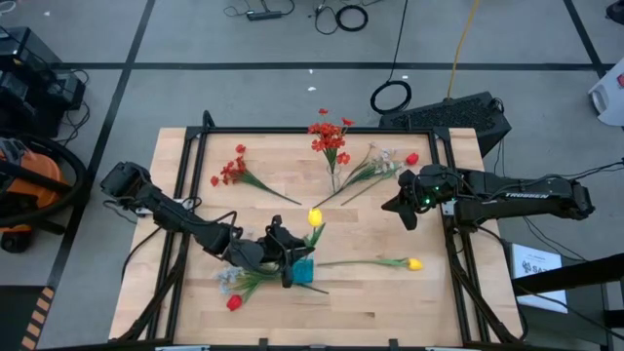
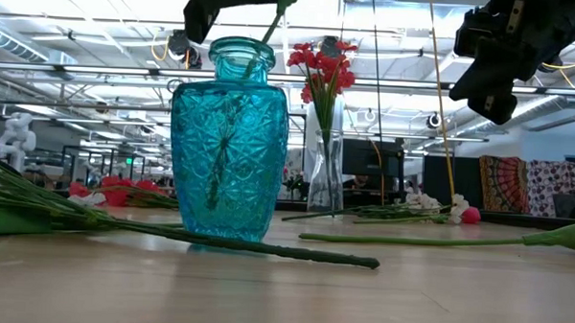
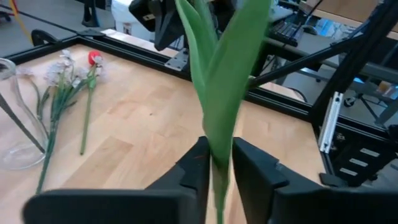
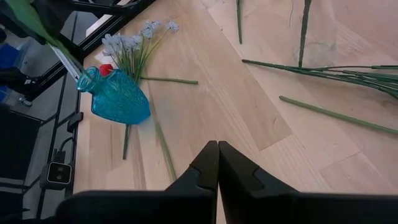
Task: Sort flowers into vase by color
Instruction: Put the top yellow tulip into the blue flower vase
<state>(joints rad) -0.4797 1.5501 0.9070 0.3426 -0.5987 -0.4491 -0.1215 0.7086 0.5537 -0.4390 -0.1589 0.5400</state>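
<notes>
Flowers (image 1: 331,138) on thin stems, faceted blue glass vase (image 2: 229,140)

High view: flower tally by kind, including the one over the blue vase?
Yellow tulip buds on green stems: 2
Single red buds: 2
Red clustered sprays: 2
Pale white-lavender sprays: 2
Total: 8

Two arms, matte black, jointed tubular links. Right arm (image 1: 517,198): white lettering on the forearm link, a small green light behind the right gripper (image 1: 401,212). Left arm (image 1: 185,222): black cable looped behind the left gripper (image 1: 290,255). Fingers (image 4: 205,163) were dark, wedge-shaped.
</notes>
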